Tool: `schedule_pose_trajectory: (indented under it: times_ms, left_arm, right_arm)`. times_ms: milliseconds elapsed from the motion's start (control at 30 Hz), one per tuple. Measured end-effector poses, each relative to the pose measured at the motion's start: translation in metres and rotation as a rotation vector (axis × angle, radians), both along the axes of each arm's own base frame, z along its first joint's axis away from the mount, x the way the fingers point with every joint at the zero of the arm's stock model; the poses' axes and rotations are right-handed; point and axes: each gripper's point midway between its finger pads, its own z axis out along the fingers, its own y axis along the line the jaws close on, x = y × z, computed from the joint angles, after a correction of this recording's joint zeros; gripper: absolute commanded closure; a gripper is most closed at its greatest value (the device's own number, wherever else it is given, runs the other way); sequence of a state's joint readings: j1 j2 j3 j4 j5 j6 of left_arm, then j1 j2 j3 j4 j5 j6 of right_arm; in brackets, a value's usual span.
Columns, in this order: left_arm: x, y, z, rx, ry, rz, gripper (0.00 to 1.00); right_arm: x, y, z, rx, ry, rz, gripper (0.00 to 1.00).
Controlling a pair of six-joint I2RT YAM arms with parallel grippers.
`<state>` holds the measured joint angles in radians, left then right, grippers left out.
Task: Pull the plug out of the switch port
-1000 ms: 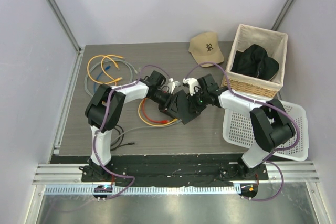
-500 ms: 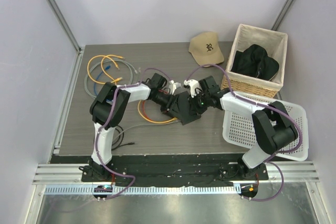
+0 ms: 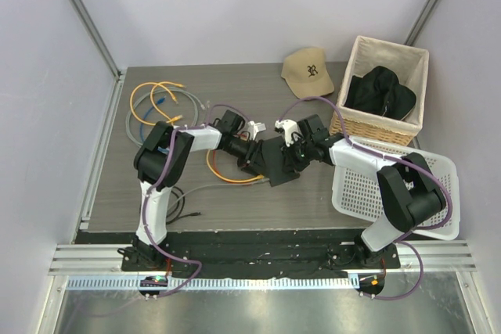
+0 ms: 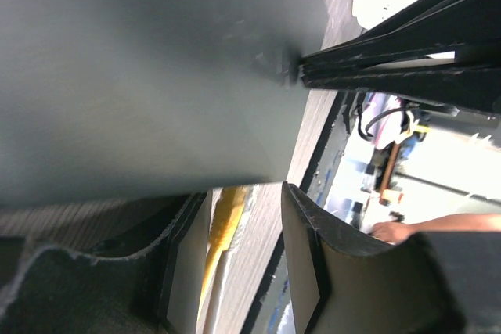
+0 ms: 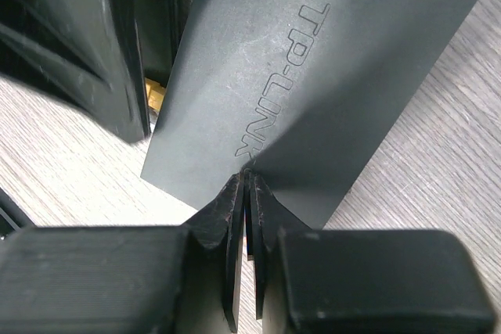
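Observation:
The switch is a flat black box at the table's middle; it fills the left wrist view and shows TP-LINK lettering in the right wrist view. A yellow plug with its orange cable enters the switch's left side; its tip also shows in the right wrist view. My left gripper is open at that side, and the plug lies between its jaws in the left wrist view. My right gripper is shut, its tips pressed down on the switch's top; it also shows in the top view.
A tan cap lies at the back. A wicker basket holding a black garment stands at the back right. A white perforated tray lies at the right. Orange, blue and grey cable coils lie at the back left.
My left gripper has stayed at the switch's port side. The orange cable loop has stayed about the same. The right gripper has stayed on the switch.

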<state>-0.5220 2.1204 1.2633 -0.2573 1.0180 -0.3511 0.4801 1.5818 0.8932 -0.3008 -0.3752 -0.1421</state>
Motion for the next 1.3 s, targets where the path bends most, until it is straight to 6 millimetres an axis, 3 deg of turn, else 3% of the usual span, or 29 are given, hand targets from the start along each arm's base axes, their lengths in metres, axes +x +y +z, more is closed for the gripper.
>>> schedule_pose_trajectory:
  times_ms: [200, 567, 800, 1033, 1300]
  left_arm:
    - [0.006, 0.008, -0.001, 0.005, 0.020, 0.032, 0.60]
    - [0.006, 0.007, -0.001, 0.003, 0.019, 0.030, 0.58]
    - [-0.002, -0.002, -0.003, 0.006, -0.003, -0.010, 0.73]
    - [-0.002, -0.002, -0.001, -0.009, -0.018, -0.032, 0.67]
    - [-0.003, -0.002, -0.003, -0.037, -0.020, -0.060, 0.71]
  right_arm:
    - [0.000, -0.001, 0.000, 0.002, 0.002, -0.006, 0.87]
    - [0.000, -0.001, 0.000, 0.002, 0.003, -0.008, 0.87]
    - [-0.001, -0.003, 0.000, 0.000, 0.014, -0.013, 0.87]
    - [0.000, -0.004, 0.000, 0.008, 0.021, -0.021, 0.87]
    - [0.001, -0.006, 0.000, 0.011, 0.023, -0.027, 0.86]
